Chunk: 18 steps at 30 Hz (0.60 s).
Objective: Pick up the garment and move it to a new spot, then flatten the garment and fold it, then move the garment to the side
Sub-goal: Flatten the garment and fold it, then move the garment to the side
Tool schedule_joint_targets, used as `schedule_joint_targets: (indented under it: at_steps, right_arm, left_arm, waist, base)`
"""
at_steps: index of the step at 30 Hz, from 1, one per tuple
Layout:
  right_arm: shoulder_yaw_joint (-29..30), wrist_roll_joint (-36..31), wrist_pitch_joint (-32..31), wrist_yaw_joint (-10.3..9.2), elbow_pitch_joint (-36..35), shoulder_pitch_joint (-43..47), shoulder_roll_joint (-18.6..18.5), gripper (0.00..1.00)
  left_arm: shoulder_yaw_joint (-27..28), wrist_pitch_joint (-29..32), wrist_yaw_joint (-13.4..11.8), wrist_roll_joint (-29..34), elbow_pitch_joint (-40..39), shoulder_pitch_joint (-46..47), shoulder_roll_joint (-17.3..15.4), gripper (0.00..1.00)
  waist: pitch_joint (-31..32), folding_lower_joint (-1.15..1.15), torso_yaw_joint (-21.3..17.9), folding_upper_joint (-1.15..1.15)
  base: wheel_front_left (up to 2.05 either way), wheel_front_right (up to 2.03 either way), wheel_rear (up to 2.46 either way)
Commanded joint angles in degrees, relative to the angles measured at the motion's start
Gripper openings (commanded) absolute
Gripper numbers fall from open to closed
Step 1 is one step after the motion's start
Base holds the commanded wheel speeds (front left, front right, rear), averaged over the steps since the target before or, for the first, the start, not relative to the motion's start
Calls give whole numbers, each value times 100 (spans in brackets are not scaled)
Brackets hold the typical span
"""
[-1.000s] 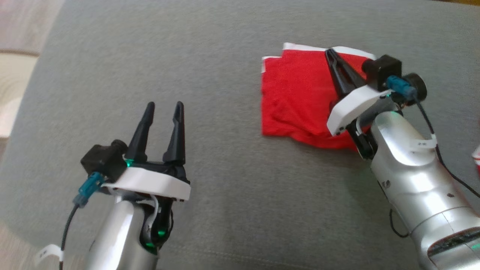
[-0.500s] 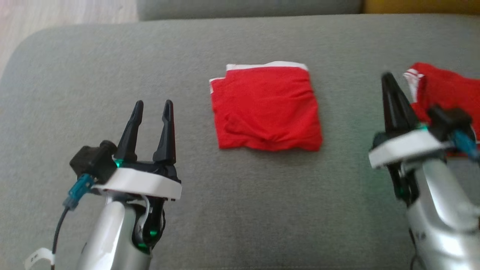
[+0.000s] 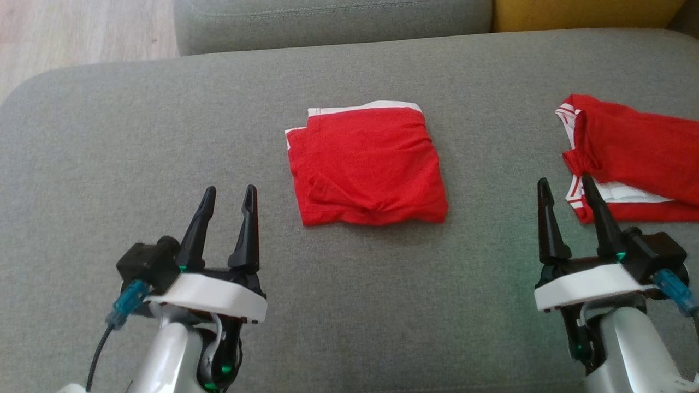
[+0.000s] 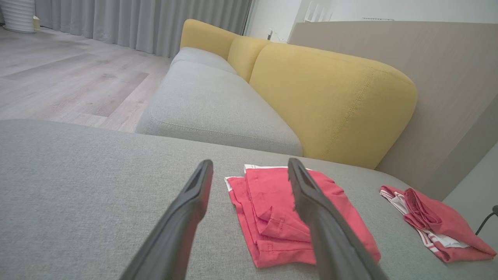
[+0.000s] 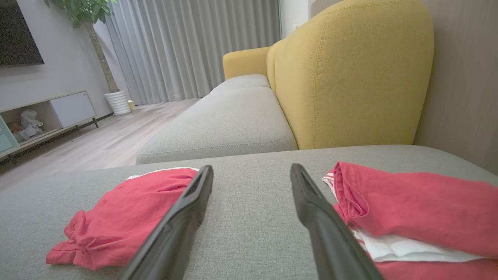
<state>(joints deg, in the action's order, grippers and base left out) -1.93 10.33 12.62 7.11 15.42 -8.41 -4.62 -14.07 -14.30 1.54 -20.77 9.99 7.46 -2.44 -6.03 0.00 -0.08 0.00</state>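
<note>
Garment (image 3: pixel 366 166): red, folded, lying mid-cushion (image 3: pixel 164 136), apart from both grippers.
Second garment (image 3: pixel 628 153): red and white, cut off at the right edge.
Left gripper (image 3: pixel 229 190): jaws apart, empty.
Right gripper (image 3: pixel 564 182): jaws apart, empty.

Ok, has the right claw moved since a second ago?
Yes. The right claw was on the folded garment; now it sits open, clear to its right.

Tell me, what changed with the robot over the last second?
The right gripper came off the folded red garment, drew back and its jaws opened, empty. The head camera turned too. The left gripper stayed open; the garment stayed folded on the grey cushion.
</note>
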Motion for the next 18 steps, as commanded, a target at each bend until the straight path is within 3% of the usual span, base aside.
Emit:
schedule_joint_targets:
  at_steps: [1, 12, 18]
  right_arm:
    - [-108, -52, -15, 37, -246, -84, 21, 100]
    - [-34, -202, -244, 37, -456, -84, 112, 100]
    - [-283, 81, -705, 37, -218, -566, 144, 100]
  left_arm:
    - [164, -70, -7, -6, -158, 161, -43, 100]
    - [107, -70, -28, -72, -253, 302, -43, 100]
    - [-11, -70, -6, -86, -213, 417, -43, 100]
  waist:
    - [-3, 0, 7, 0]
    - [-181, 0, 148, 0]
    - [-472, 0, 395, 0]
  base:
    - [0, 0, 0]
    - [0, 0, 0]
    - [0, 0, 0]
